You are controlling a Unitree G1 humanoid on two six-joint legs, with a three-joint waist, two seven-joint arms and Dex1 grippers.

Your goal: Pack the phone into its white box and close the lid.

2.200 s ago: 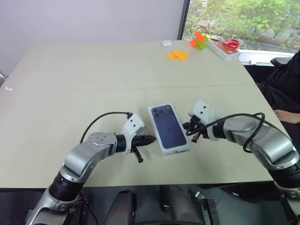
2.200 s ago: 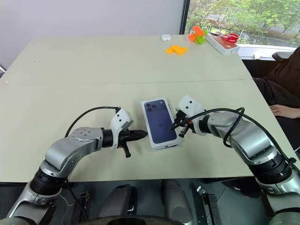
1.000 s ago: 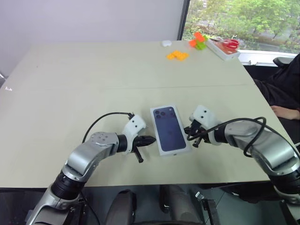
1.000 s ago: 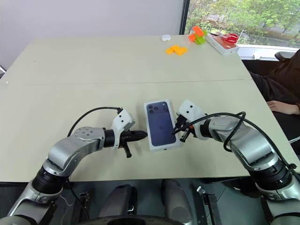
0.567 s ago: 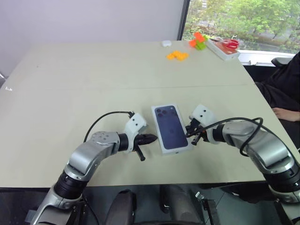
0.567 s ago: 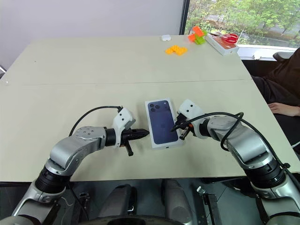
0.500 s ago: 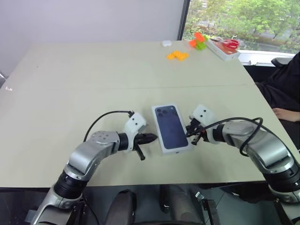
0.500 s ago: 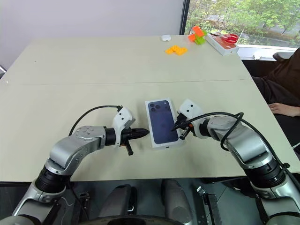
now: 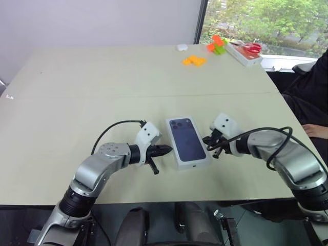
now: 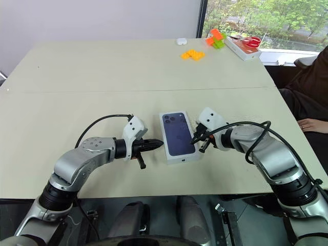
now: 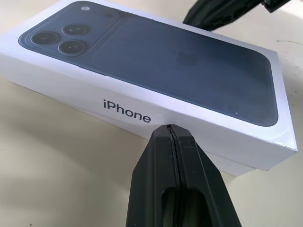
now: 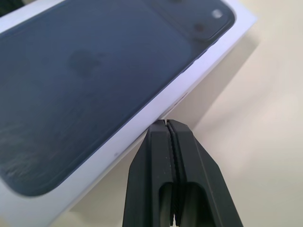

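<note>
- The left end effector (image 9: 163,150) is seen with its two black fingers pressed together on nothing, its tip at, perhaps just touching, the left long side of the lid (image 9: 187,140).
- The lid, with the dark phone image facing up, is seated over the white box (image 11: 239,166), of which a thin strip shows below the lid's edge in the left wrist view; the closed package lies flat on the counter (image 9: 102,92), between the two arms.
- The phone itself is hidden; it is judged to be inside, so packing and closing appear essentially done.
- What may be left is a final squaring or pressing down of the lid, then withdrawal.
- The right end effector (image 9: 209,140) is likewise closed on nothing, its tip at the lid's right long side.
- Orange blocks (image 9: 194,60) lie well apart, at the counter's far right.
</note>
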